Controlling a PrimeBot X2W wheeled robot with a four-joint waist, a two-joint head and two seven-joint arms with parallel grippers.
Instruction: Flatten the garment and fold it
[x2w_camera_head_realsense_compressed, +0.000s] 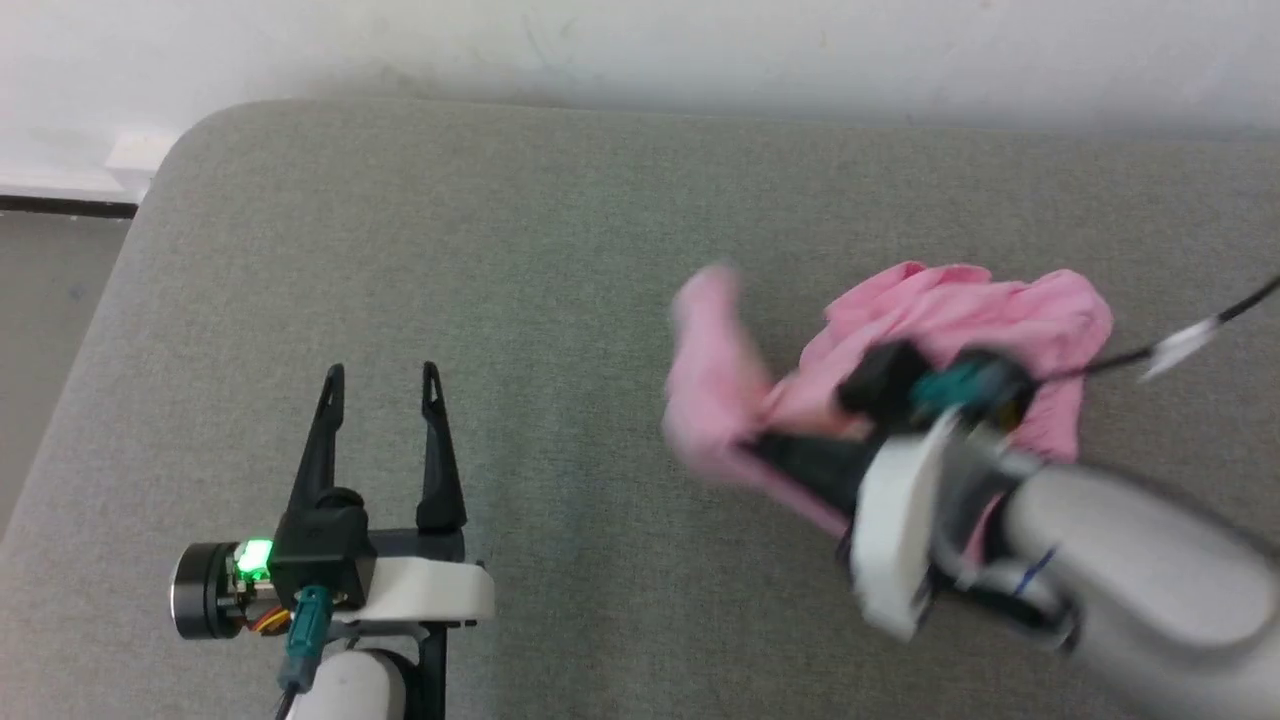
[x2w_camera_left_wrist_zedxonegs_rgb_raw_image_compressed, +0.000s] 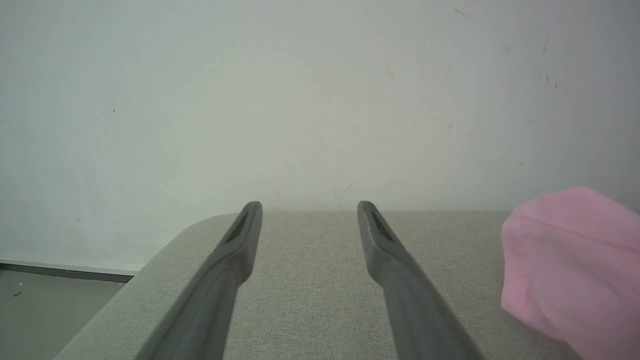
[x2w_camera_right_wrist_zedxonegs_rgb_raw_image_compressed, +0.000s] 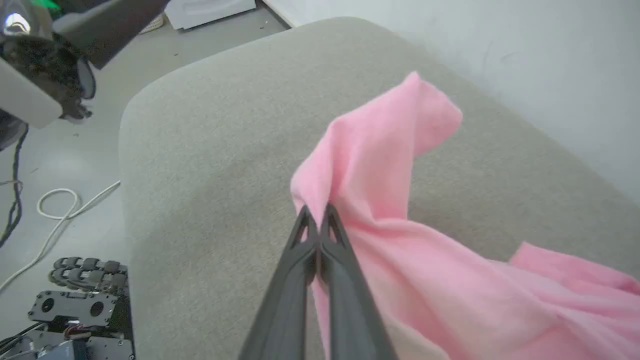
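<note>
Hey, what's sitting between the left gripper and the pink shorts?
Nothing: just bare grey cushion separates the left gripper from the shorts, as the head view shows.

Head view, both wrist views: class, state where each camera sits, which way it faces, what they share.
Head view: on the head, looking down at the grey cushion; shows the open left gripper and right forearm.
Left wrist view: along its open fingers toward the white wall.
Right wrist view: along the right gripper, shut on the garment.
Shared: garment and cushion in all three.
</note>
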